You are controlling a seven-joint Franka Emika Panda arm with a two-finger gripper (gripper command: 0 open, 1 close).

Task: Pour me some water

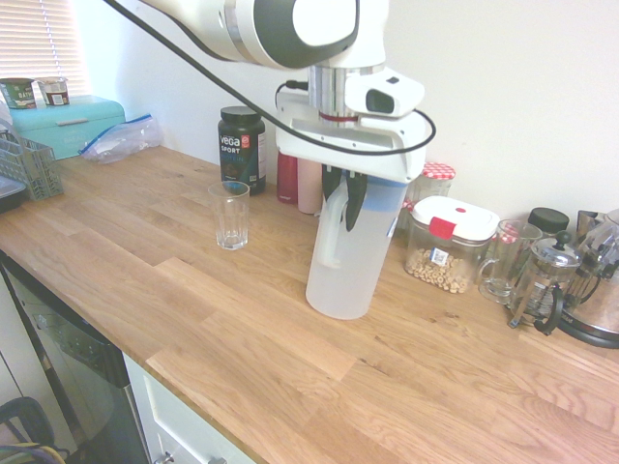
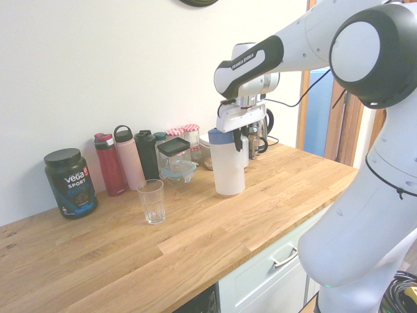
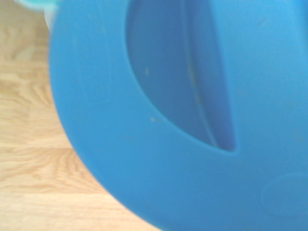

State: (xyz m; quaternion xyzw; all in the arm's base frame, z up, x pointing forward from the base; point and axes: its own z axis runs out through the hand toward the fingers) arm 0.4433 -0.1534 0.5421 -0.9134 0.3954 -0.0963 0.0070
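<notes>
Frosted plastic pitcher [image 1: 343, 256] with a blue lid [image 3: 159, 144] is hanging from the gripper [image 1: 343, 198], whose dark fingers [image 1: 355, 198] are pinched tight on the moulded side handle [image 1: 332, 232]. The pitcher looks tilted, with its base just above the oak countertop [image 1: 242, 329], though I can't tell for sure that it's clear of the wood. The water [image 1: 336, 295] sits in the bottom part of the pitcher, looks like a shallow pool from the first exterior view.

In that same view, the small ribbed glass [image 1: 230, 215] stands empty at about 9 o'clock from the pitcher, well apart. The black Vega tub [image 1: 242, 148] is behind the glass against the wall. At roughly 3 o'clock from the pitcher there's a clear cereal box with a red clip [image 1: 450, 245], then a glass mug [image 1: 508, 259] and the French press [image 1: 546, 282] further along.

Second exterior view shows the red bottle [image 2: 109, 164] and pink bottle [image 2: 128, 158] lined up by the wall.

Wrist view is pretty much all blue lid, with a bit of wood at the side.
</notes>
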